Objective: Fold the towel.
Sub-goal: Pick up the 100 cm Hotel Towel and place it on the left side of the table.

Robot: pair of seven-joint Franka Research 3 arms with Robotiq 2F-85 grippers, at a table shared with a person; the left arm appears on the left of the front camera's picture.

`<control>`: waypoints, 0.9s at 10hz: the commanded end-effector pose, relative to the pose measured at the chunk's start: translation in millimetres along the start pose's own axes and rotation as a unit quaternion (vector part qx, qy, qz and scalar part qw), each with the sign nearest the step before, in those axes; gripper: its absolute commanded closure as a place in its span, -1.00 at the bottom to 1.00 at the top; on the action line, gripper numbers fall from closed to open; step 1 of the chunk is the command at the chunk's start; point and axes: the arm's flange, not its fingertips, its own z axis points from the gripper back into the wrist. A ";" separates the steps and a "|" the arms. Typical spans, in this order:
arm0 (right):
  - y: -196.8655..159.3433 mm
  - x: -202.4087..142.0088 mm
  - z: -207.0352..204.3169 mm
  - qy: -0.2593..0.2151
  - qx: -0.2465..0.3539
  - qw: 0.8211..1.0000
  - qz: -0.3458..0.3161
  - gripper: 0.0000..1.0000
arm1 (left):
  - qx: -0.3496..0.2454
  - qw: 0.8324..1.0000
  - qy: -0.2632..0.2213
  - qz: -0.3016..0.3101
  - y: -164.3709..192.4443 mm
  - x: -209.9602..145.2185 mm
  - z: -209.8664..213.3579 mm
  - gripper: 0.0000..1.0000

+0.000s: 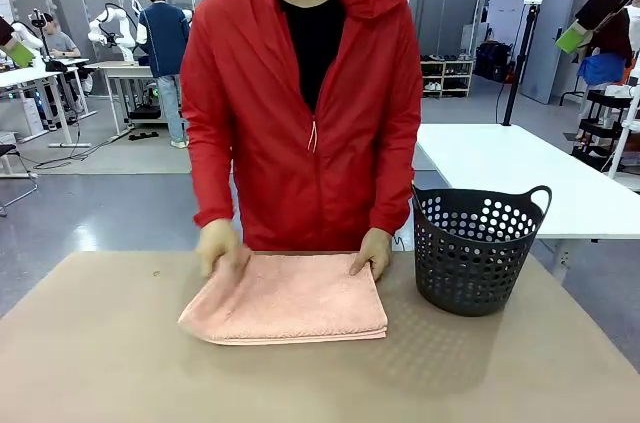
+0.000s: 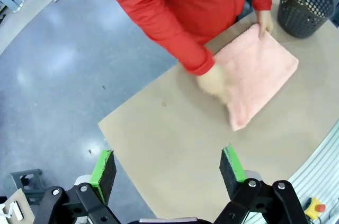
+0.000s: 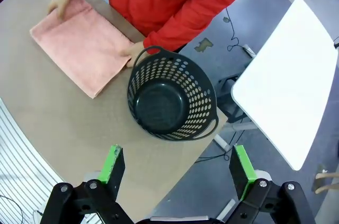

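While the left gripper (image 2: 167, 156) and right gripper (image 3: 176, 152) spread green-padded fingers (image 2: 104, 167) wide, empty, the nubby pink towel (image 1: 285, 298) lies folded rectangular at the tan table's (image 1: 100, 363) far middle under the person's hands (image 1: 217, 246), left of a round perforated basket (image 1: 478, 253).

The left gripper (image 2: 167, 166) and right gripper (image 3: 177, 163) are black linkages with silver pivot screws and green pads (image 2: 233, 164). Beyond them, a person wears a red zipped hooded jacket (image 1: 300, 133) over a black shirt (image 1: 312, 38).
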 end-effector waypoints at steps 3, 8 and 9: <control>-1.6 -0.4 0.8 0.004 0.001 1.000 0.003 -1.00 | 0.004 1.000 0.008 -0.002 1.7 2.9 2.5 -1.00; -1.6 -0.4 0.8 0.004 0.001 1.000 0.003 -1.00 | 0.004 1.000 0.008 -0.002 1.7 2.9 2.5 -1.00; -1.6 -0.4 0.8 0.004 0.001 1.000 0.003 -1.00 | 0.004 1.000 0.008 -0.002 1.7 2.9 2.5 -1.00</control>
